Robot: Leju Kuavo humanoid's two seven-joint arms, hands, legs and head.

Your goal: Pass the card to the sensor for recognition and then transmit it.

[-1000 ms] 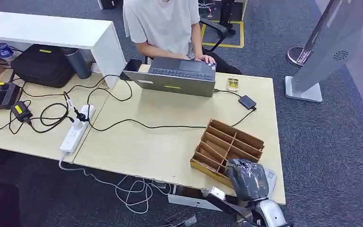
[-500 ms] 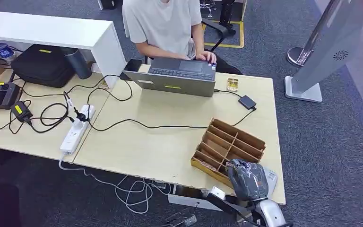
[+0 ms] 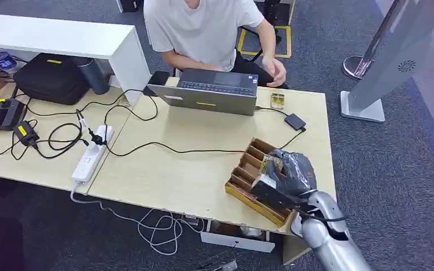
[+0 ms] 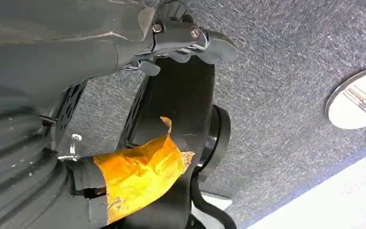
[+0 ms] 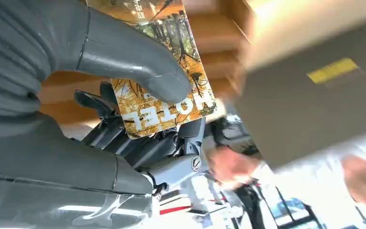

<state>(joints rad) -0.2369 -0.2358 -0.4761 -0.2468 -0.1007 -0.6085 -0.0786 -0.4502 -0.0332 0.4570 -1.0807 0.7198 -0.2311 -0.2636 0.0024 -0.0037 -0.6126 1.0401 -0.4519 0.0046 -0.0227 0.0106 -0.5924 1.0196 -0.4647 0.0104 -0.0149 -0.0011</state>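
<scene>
Your right robot hand [image 3: 287, 172] is clamped on the card [image 3: 272, 165] — thumb [image 5: 138, 62] pressed on its face, darker fingers [image 5: 138, 143] behind it. In the head view the hand holds the card above the wooden tray [image 3: 247, 169], near the right end of the desk [image 3: 192, 175]. In the right wrist view the card [image 5: 164, 90] shows an orange-and-brown tree pattern with large white letters that read "HOTEL", turned upside down in that picture; a line of small print near its far end is too small for you to read.

The tray has slanted dividers; a part of it lies under your hand.

Beyond the tray, a small black box [image 3: 295, 121] — possibly the sensor, you cannot tell — lies near the desk's far right corner, cabled toward the laptop [image 3: 212, 93]. Just beside the laptop's right end lies a small yellowish card-like item [image 3: 277, 100]. The laptop lid carries a small yellow sticker [image 3: 206, 103]; no writing on it is legible. A person [image 3: 203, 28] in a light shirt sits behind the laptop, one hand [image 3: 276, 70] raised off the keys.

On the left of the desk you have a white power strip [image 3: 90, 155] with black cables, a black bag [image 3: 51, 76] and a dark bottle [image 3: 93, 76].

Your left robot hand [image 4: 186, 33] hangs over grey carpet; its fingers look curled in with nothing in them.
</scene>
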